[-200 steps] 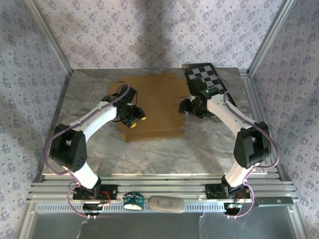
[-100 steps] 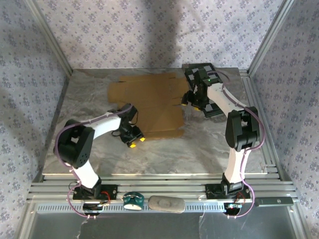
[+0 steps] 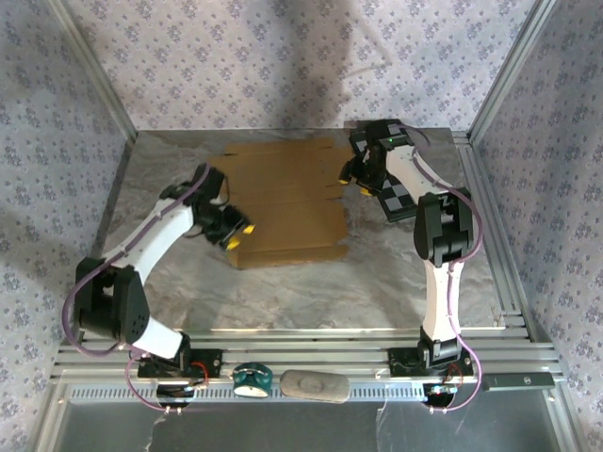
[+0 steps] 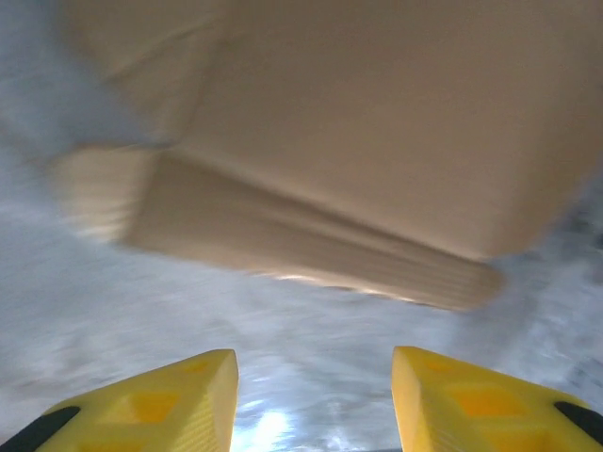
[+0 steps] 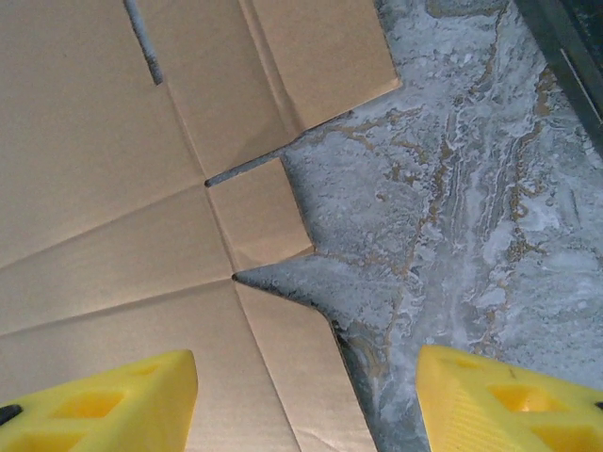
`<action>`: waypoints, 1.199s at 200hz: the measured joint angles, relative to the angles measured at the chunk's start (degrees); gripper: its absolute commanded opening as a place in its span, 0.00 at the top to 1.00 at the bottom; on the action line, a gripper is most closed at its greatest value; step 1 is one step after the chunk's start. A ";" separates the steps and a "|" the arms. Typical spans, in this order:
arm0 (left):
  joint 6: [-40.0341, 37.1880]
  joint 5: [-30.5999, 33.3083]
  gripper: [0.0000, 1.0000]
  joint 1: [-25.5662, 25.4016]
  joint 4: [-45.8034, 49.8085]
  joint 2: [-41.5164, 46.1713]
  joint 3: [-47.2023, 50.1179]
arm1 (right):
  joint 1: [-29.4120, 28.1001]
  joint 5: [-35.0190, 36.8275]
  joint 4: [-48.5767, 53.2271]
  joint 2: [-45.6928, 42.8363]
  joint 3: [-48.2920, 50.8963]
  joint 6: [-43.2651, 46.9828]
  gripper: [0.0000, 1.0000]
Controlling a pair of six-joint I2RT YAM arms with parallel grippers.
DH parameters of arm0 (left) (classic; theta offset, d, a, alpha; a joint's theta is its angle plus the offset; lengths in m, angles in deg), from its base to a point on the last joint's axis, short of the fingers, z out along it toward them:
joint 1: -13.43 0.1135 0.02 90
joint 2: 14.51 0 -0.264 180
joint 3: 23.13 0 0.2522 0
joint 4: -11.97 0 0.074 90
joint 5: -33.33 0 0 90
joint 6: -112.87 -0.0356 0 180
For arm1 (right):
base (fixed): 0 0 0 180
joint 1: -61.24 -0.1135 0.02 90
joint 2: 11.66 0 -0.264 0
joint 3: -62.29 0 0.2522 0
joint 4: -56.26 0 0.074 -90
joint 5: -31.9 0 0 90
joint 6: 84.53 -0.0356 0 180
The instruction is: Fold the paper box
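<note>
Top external: brown paper box (image 3: 283, 202) lies flat on marbled table (image 3: 396, 273).

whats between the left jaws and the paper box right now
A bare strip of marble table, in the left wrist view; the paper box starts beyond it.

A grey marbled surface (image 3: 283, 292) lies evenly lit. Behind it and on both its sides rise walls (image 3: 236, 66) covered in a small lilac flower print, framed by slanting aluminium posts (image 3: 89, 66). Ribbed aluminium rails (image 3: 311, 356) run along its near edge.
</note>
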 measured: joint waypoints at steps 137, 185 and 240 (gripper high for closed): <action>-2.29 -3.17 0.57 -7.74 -11.13 -26.23 -5.92 | 2.49 -0.02 -1.53 -0.87 4.59 -2.34 0.38; -4.81 -6.84 0.56 -0.48 -11.91 -9.18 17.86 | 2.16 -1.33 -3.19 -1.05 4.59 -2.51 0.36; -6.58 -8.11 0.56 1.05 -8.17 -14.16 12.04 | -1.29 -5.22 -5.03 3.54 4.15 -2.49 0.36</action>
